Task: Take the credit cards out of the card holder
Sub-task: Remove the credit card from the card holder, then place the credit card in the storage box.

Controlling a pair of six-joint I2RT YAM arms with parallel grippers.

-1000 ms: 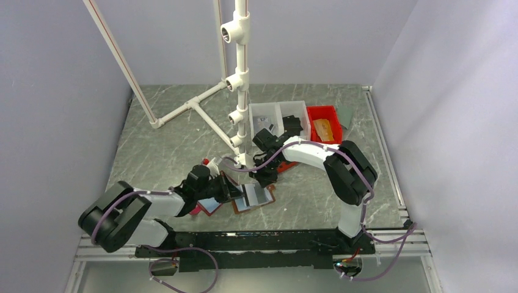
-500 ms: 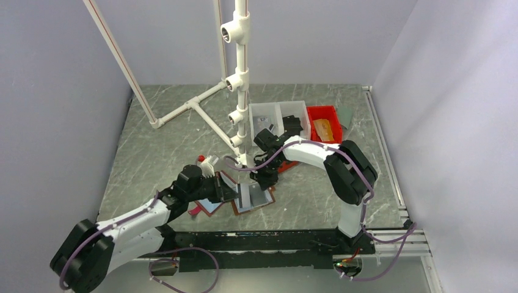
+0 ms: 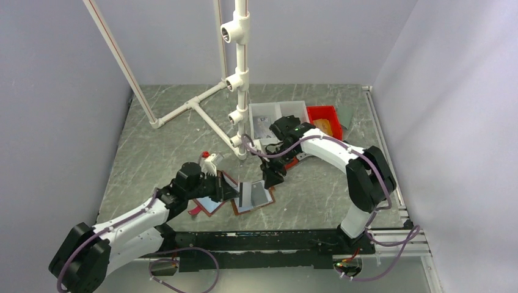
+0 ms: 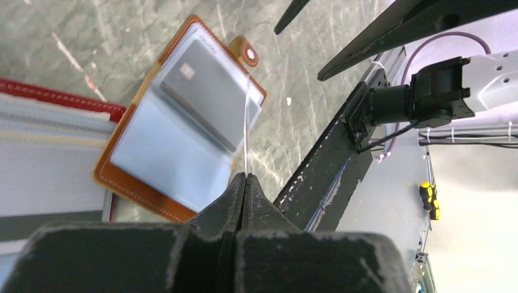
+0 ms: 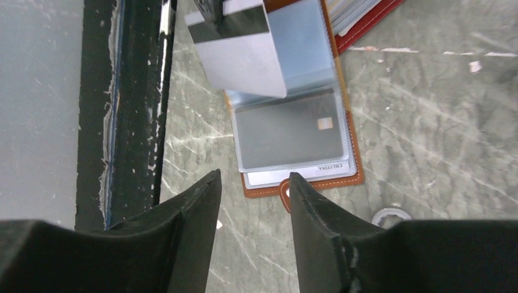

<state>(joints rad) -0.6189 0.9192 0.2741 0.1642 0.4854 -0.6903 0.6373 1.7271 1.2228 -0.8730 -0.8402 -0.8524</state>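
Left gripper [image 4: 244,178] clenched on grey card [image 5: 238,58], probably raised to clear its sleeve | right gripper [image 5: 253,186] parted, empty, at holder's 1 o'clock, leaving you room | card holder [image 4: 165,152] open at table's [image 3: 159,159] 6 o'clock, second card [image 5: 287,129] sleeved.

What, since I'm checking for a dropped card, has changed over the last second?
The right pincer opened and rose; the left arm sank back toward the near edge. The left pincer stayed shut on the grey card above the open card holder, which did not move.
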